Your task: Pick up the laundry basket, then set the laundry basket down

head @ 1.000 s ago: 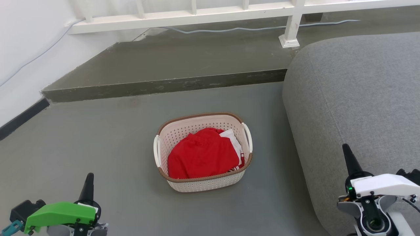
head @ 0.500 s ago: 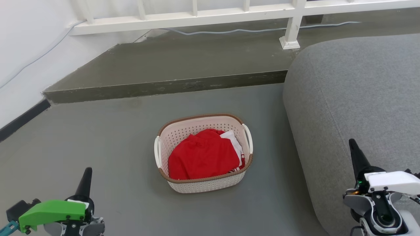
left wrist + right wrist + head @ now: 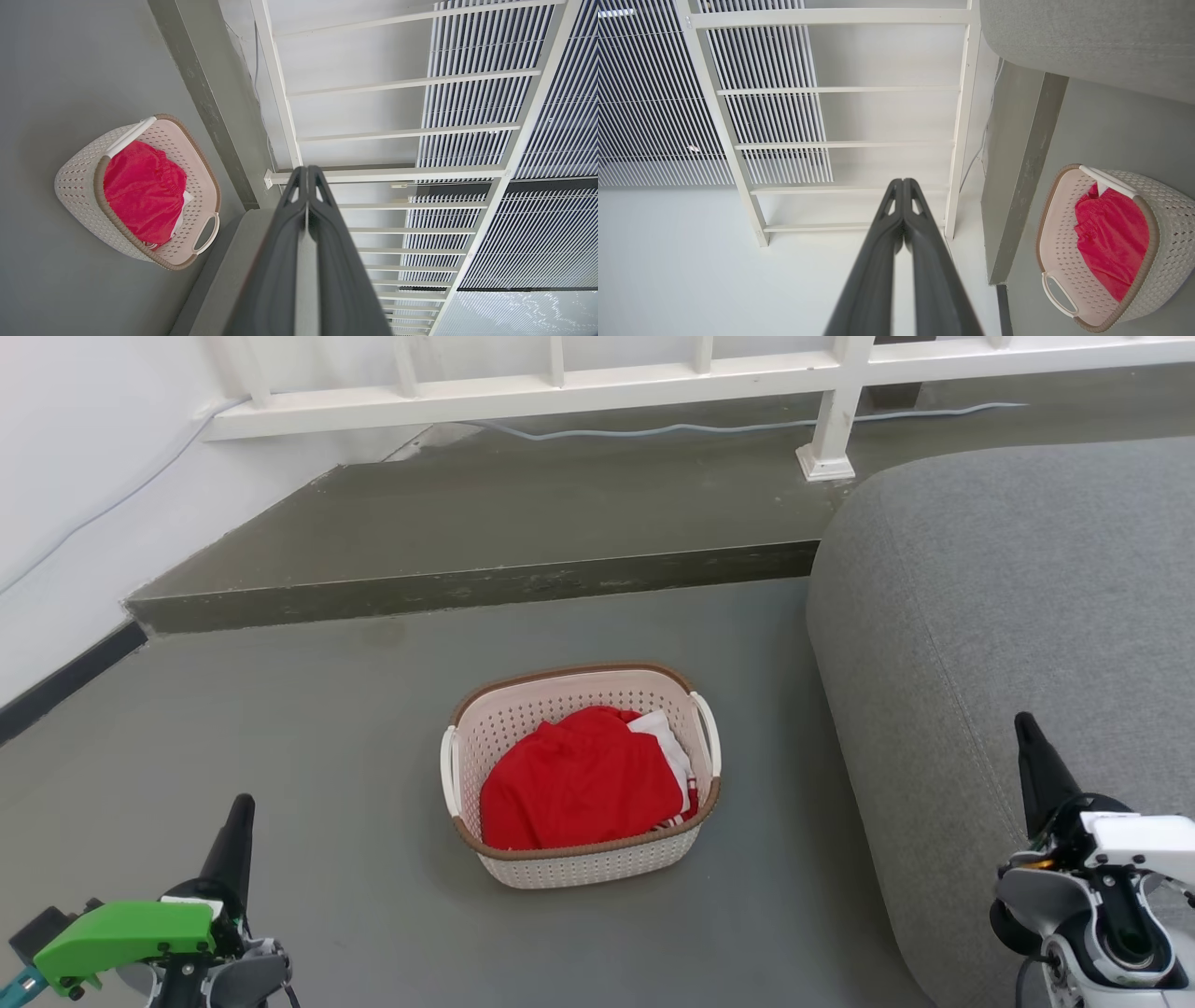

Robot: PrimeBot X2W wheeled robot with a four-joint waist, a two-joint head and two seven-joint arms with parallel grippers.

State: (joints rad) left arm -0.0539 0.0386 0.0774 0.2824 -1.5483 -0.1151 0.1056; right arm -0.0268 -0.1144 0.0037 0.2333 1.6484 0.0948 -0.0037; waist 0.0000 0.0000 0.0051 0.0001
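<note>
The laundry basket [image 3: 597, 863] stands on the grey floor in the middle of the head view: cream perforated plastic, brown woven rim, white side handles, red and white cloth inside. It also shows at the left of the left wrist view as the laundry basket [image 3: 77, 179] and at the right of the right wrist view as the laundry basket [image 3: 1169, 224]. My left gripper [image 3: 241, 805] is low at the left, well apart from it, fingers pressed together and empty. My right gripper [image 3: 1025, 723] is low at the right over the sofa, also shut on nothing.
A large grey sofa [image 3: 1008, 616] fills the right side, close to the basket's right handle. Behind the basket runs a raised dark step [image 3: 467, 586], with a white railing [image 3: 579, 387] and a cable [image 3: 653, 427] beyond. A white wall [image 3: 75, 476] closes the left.
The head view has shifted slightly, so the scene sits a little lower. My left gripper has drifted up and left, my right gripper up and right. The basket has not moved on the floor.
</note>
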